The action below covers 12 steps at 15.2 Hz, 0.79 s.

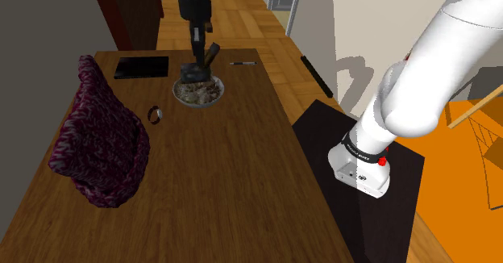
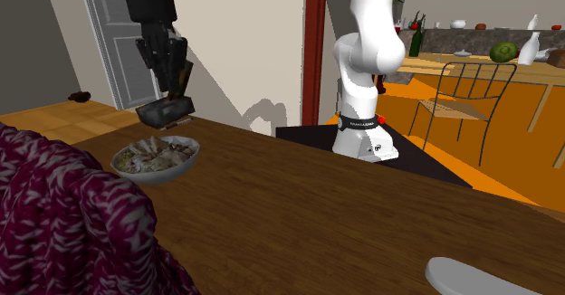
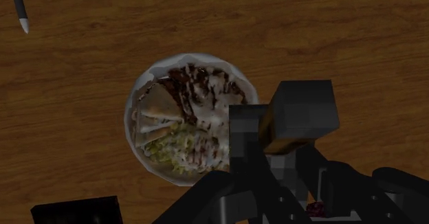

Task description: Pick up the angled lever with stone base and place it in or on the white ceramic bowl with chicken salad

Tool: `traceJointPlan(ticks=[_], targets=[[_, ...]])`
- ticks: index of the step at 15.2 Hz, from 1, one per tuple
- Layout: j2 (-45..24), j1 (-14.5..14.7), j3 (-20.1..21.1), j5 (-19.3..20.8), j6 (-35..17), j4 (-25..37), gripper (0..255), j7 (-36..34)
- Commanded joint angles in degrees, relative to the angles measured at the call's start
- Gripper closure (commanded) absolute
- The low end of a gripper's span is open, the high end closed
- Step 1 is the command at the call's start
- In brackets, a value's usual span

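Gripper [image 2: 175, 87] clamped on angled lever [image 2: 166, 112]; salad bowl [image 2: 193, 153] just beneath the hand, not touching. Placing step: next, lower into bowl, then release

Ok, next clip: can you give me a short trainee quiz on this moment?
1. True or false: the lever already rests in the bowl.
2. Which thing lies on the table just to the shoulder view's left of the bowl? A) a dark ring B) a cup C) a spoon
3. What is the tool shut on?

Key: 1 false, the lever hangs just above the food. 2 A. 3 the lever.
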State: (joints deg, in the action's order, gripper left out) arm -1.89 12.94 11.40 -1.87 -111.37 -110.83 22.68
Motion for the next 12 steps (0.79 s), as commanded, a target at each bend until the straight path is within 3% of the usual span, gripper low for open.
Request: traceJointPlan(ticks=[1, 4, 12], targets=[[-2.7, -1.1, -1.1, 0.6, 0.9, 3.4, 255, 2.1], [-7.4, -2.6, -2.4, 1.3, 2.8, 10.0, 255, 4.7], [-8.9, -2.6, -2.5, 1.5, -2.9, 5.6, 255, 4.7]])
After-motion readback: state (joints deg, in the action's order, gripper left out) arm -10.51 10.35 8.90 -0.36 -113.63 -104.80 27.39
